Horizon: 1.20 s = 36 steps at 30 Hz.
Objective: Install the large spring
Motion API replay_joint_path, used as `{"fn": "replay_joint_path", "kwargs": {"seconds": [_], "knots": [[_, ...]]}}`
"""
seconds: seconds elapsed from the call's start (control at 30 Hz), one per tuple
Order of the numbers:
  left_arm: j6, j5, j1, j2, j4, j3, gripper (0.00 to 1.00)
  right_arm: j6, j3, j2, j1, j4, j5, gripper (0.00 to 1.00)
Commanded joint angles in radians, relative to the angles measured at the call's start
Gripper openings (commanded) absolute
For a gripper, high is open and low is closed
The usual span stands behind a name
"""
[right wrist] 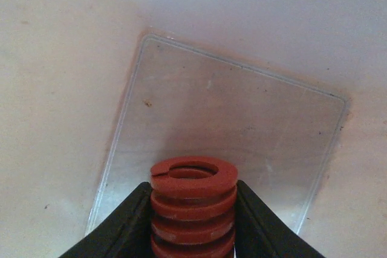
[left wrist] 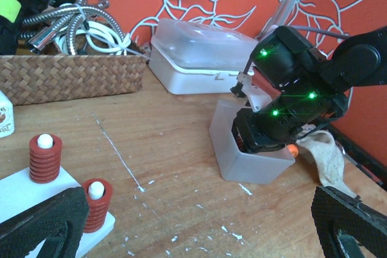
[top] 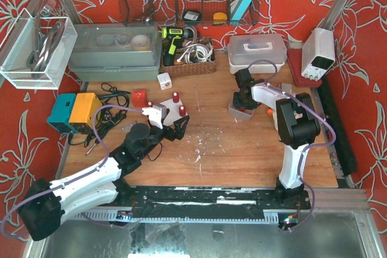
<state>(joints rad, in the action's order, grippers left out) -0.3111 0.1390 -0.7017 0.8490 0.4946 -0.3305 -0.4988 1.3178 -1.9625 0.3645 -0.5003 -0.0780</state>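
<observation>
One held spring (right wrist: 193, 205), wooden table (top: 242, 152), red floral walls (top: 24, 149)

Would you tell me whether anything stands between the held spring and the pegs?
Only the bin walls: the spring, clamped in the right gripper, sits down inside the bin. Past the rim, the table towards the pegs looks bare; the open left gripper hovers near them.

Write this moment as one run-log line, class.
right gripper: shut on red spring in bin | left gripper: open, empty | step: spring pickup
</observation>
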Motion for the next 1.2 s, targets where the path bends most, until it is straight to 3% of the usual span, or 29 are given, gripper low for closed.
{"fn": "replay_joint_path", "kwargs": {"seconds": [0.0, 0.3, 0.5, 0.7, 0.97, 1.17], "knots": [[0.010, 0.028, -0.008, -0.007, 0.007, 0.002, 1.00, 0.043, 0.016, -0.032, -0.002, -0.061, -0.011, 0.35], [-0.005, 0.046, -0.008, 0.019, -0.010, -0.012, 1.00, 0.118, -0.033, 0.148, 0.008, 0.017, -0.015, 0.19], [-0.012, 0.049, -0.007, 0.045, -0.029, -0.029, 1.00, 0.195, -0.138, 0.347, 0.040, 0.116, -0.003, 0.17], [-0.024, 0.035, -0.008, 0.051, -0.040, -0.038, 1.00, 0.320, -0.266, 0.554, 0.173, 0.234, -0.010, 0.17], [-0.113, -0.033, -0.006, 0.021, -0.153, -0.096, 1.00, 0.426, -0.543, 0.822, 0.337, 0.533, 0.109, 0.15], [-0.163, -0.170, -0.005, -0.010, -0.333, -0.202, 0.88, 0.494, -0.747, 0.901, 0.445, 0.834, 0.167, 0.13]]}}
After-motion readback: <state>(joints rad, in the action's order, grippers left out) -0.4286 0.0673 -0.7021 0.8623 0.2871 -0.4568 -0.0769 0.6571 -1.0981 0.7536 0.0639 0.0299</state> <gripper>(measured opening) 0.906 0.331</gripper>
